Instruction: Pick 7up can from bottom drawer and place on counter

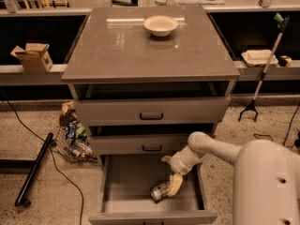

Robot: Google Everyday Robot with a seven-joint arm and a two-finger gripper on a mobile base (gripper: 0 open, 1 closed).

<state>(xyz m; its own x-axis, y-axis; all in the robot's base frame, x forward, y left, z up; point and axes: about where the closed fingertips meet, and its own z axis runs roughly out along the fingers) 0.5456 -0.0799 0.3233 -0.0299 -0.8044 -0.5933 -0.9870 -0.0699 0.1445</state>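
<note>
The 7up can (160, 192) lies on its side on the floor of the open bottom drawer (126, 182), right of the middle. My gripper (172, 186) reaches down into the drawer on the end of the white arm and is still above the can's right end. The counter (126, 46) is the glossy grey-brown slab on top of the cabinet, well above the gripper.
A cream bowl (161, 25) stands at the back of the counter. Two closed drawers with black handles (151, 116) sit above the open one. A bag of litter (72, 137) and a black pole (35, 170) lie left. A grabber tool (262, 74) leans right.
</note>
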